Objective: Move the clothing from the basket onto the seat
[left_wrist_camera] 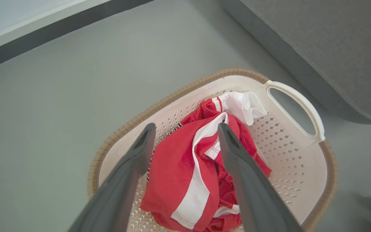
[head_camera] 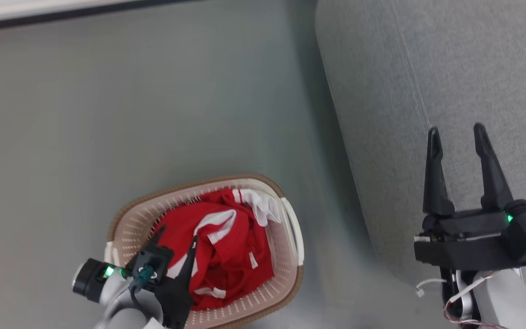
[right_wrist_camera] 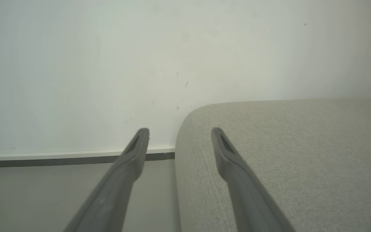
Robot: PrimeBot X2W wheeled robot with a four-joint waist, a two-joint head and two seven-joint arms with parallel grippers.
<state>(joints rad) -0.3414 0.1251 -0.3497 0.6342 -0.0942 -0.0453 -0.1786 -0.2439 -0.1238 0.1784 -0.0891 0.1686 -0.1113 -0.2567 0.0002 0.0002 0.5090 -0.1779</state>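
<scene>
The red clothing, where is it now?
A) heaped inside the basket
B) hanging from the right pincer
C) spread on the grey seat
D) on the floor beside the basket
A: the clothing lies in a heap inside the basket, with the open left pincer over it.

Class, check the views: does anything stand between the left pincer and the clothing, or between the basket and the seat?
Nothing visible does. The open left pincer hangs above the clothing, which lies uncovered in the basket; just a strip of floor lies between basket and seat.
</scene>
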